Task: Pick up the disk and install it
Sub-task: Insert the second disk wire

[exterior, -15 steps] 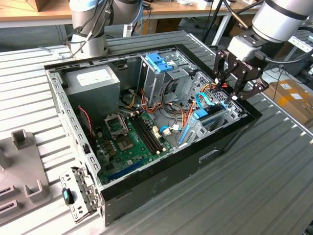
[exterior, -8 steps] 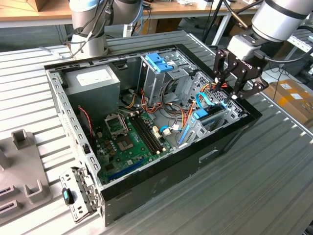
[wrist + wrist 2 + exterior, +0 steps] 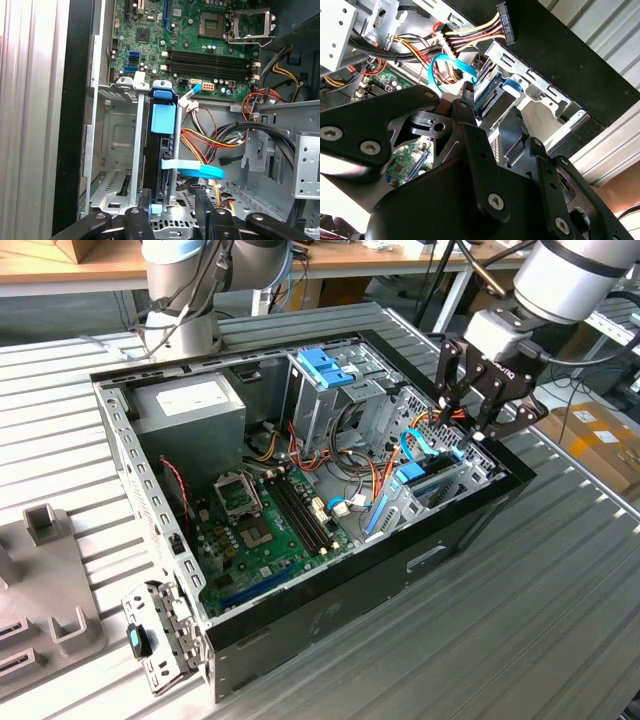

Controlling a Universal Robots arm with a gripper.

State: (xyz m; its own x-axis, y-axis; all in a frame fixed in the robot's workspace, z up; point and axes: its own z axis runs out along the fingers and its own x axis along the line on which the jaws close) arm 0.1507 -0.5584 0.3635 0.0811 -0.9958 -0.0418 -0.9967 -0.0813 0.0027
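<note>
My end effector (image 3: 478,430), jaws spread and empty, hovers above the disk (image 3: 162,145) standing in its bay; the blue cable (image 3: 200,171) beside it could snag.

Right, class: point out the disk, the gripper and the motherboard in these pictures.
disk (image 3: 162,120), first wrist view, on its light-blue rail, standing in the bay.
gripper (image 3: 478,412), exterior view, between its fingertips, above the drive cage.
motherboard (image 3: 245,535), exterior view, on the green board.

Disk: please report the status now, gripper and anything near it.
Gripper open, above the drive cage. Disk standing on edge in the cage, between the fingers, not gripped. Blue cable loops right beside it.
</note>
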